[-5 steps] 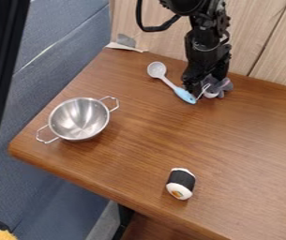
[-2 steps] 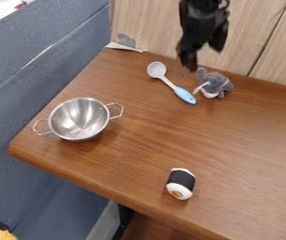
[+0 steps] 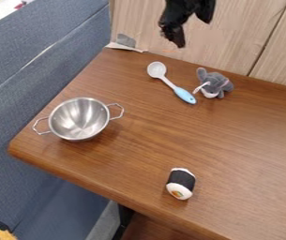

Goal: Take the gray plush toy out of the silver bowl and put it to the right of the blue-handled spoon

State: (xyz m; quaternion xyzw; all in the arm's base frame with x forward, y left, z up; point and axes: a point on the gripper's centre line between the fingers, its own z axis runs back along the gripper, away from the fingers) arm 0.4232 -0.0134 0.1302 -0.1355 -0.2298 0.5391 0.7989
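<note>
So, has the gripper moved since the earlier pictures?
Yes. Judged against the wood panel, the gripper has moved up and slightly to the picture's left, away from the gray toy elephant.

The round silver bowl with two looped handles [image 3: 79,119] is smooth, shiny metal. The brown rectangular tabletop [image 3: 151,154] looks like smooth, softly glossy wood grain. The small grey elephant-shaped toy [image 3: 216,85] looks like fuzzy, matt cloth. The pale-headed, blue-handled spoon [image 3: 171,83] looks like smooth plastic. The blue-grey upright padded panel [image 3: 51,51] appears covered in matt, textured cloth.

Matte black, angular, jointed pincer [image 3: 192,33].
</note>
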